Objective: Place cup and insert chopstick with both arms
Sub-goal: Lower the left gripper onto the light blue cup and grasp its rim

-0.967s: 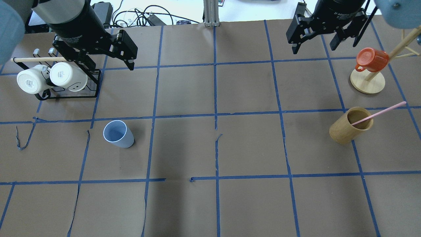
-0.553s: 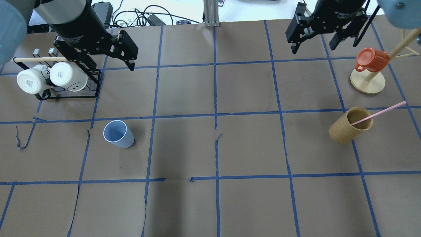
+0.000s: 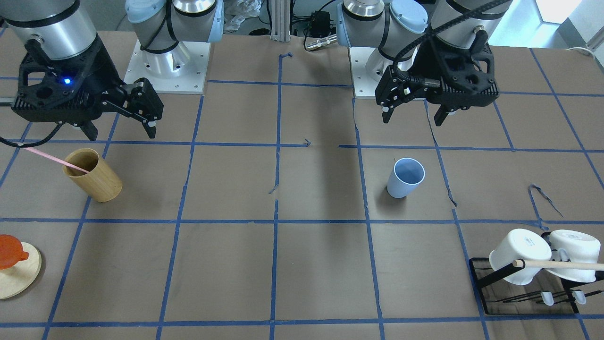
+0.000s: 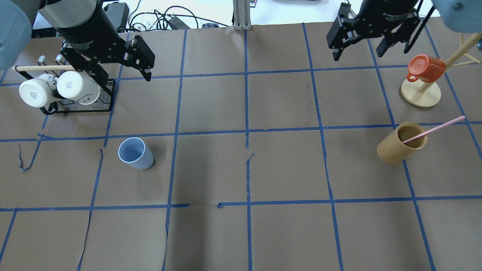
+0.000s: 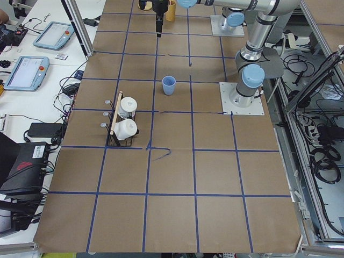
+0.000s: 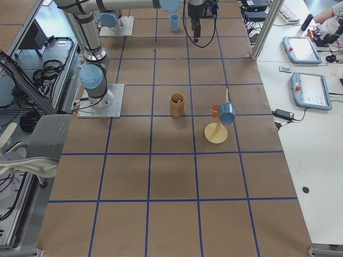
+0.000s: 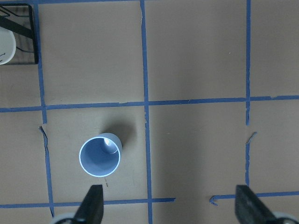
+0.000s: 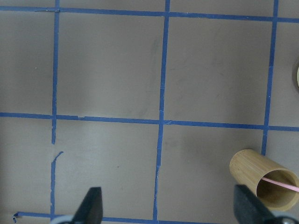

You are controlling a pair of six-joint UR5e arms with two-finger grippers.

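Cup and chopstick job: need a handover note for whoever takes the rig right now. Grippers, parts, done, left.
Left gripper: open, empty, above the table.
Right gripper: open, empty, also above the table.
Cup: blue, upright on the table on the left arm's side, not touched by either gripper.
Chopstick: pink, leaning in the wooden holder on the right arm's side.
Done: nothing that shows.
Left: probably left arm grasps and places the cup, right arm pulls the chopstick and inserts it into the cup.
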